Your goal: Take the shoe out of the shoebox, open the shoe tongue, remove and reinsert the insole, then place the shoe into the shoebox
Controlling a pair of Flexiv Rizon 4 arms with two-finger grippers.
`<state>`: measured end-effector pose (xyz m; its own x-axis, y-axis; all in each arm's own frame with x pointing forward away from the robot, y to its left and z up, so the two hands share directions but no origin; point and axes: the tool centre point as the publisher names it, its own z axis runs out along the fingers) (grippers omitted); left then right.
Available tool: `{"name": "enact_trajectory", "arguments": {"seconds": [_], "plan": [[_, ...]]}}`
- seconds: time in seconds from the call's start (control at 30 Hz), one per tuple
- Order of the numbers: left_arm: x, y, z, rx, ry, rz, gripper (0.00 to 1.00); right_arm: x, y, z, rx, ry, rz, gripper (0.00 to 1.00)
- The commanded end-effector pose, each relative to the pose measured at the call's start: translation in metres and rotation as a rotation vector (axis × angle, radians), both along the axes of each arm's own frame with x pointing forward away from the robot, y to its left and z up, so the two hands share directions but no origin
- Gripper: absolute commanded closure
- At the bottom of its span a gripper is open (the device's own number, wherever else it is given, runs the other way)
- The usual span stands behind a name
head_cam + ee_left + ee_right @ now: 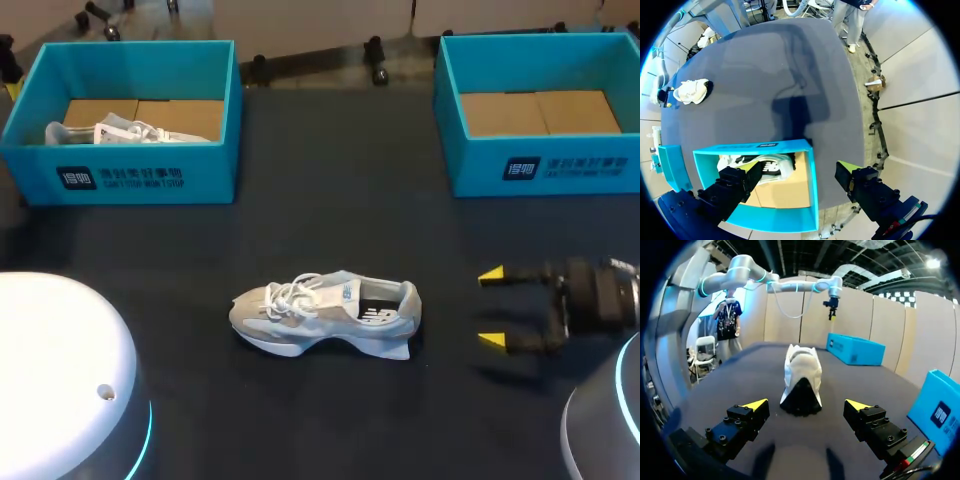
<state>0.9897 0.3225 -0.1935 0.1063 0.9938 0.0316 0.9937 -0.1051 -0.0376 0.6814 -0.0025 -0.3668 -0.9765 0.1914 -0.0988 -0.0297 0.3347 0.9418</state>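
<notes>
The shoe lies on its sole mid-desk, toe pointing to 9 o'clock and heel to 3. At its 3 o'clock, apart from the heel, the right end effector is spread wide and holds nothing. At 10 o'clock, the left shoebox holds a second shoe. The left end effector hangs over this box, also wide and holding nothing. The right shoebox stands at 2 o'clock.
</notes>
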Motion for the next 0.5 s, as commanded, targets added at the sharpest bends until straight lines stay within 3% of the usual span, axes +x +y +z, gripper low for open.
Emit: {"name": "enact_trajectory", "arguments": {"seconds": [0.03,0.5], "plan": [[-0.0016,0.0001,0.0000,0.001,-0.004,-0.001,0.00,-0.0079,-0.0052,-0.0136,0.032,-0.003,-0.022,0.00],[-0.0016,0.0001,0.0000,0.001,-0.004,-0.001,0.00,-0.0047,-0.0094,-0.0209,0.040,0.056,-0.049,0.00]]}}
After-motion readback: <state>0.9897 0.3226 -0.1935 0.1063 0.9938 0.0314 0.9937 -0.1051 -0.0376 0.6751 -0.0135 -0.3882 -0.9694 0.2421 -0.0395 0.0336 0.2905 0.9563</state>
